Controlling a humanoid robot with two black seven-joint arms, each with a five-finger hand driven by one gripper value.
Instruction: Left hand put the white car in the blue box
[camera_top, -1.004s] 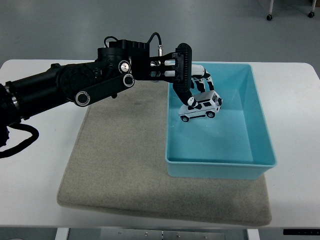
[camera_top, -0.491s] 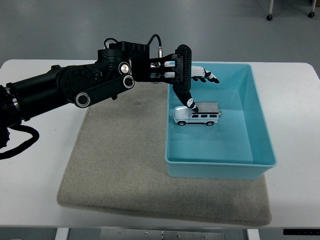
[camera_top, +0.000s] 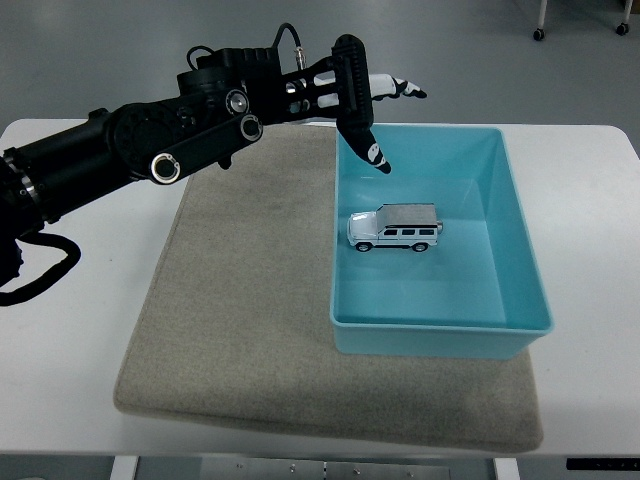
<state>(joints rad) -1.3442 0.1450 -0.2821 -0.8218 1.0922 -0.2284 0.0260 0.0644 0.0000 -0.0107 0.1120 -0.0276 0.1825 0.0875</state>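
Now boxy white car upright on smooth blue box floor, left hand above, fingers spread, empty.

White car sits upright on blue box floor, toward far-left part. Left hand above box's far-left corner, fingers spread, empty. Grey mat under box; box probably overhangs mat's right edge.

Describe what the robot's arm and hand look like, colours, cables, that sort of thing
The left arm is black, blocky, with round silver-ringed joint caps. A thin black cable loops above the wrist and a thicker one hangs near the shoulder. The left hand has a black ribbed palm, silver knuckle links and white finger segments with black tips.
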